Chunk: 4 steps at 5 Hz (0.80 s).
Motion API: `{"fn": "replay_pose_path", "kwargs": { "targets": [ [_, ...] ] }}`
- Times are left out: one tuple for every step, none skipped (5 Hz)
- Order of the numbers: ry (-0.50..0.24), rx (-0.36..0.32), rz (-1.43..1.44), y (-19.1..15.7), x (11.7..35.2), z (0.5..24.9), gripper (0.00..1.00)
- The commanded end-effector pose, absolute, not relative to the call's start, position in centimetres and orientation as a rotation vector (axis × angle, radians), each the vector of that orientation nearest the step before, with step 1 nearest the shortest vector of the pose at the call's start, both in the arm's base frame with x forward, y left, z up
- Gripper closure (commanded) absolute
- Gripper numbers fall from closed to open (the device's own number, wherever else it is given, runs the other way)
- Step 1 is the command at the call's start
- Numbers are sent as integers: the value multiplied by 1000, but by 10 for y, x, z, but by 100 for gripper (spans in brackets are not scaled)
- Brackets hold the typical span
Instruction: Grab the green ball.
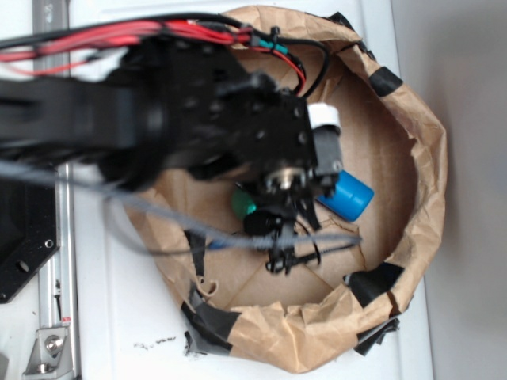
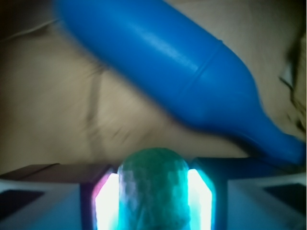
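Between the gripper (image 2: 153, 201) fingers sits the green ball (image 2: 153, 191), dimpled like a golf ball, pads (image 2: 106, 203) pressed on both sides w/ a bright glow at each contact. Just behind it a smooth blue plastic bottle (image 2: 172, 67) lies slantwise, blurred, top cut off. In the exterior view the arm (image 1: 158, 111) hides most of the ball (image 1: 242, 204) inside the crumpled brown paper ring (image 1: 428, 158), black-taped in spots.
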<state>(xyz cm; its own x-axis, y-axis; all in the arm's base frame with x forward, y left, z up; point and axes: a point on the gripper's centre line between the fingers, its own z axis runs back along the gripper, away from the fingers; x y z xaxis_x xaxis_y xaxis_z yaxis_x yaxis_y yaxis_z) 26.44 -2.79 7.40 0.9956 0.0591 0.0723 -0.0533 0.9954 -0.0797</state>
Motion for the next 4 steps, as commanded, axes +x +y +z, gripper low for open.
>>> {"fn": "replay_pose_path", "kwargs": {
  "targets": [
    [-302, -53, 185, -15, 253, 190, 100],
    [-241, 37, 230, -17, 251, 218, 100],
    [-227, 38, 251, -7, 252, 213, 100],
    [-215, 34, 253, -8, 251, 209, 100]
  ]
}}
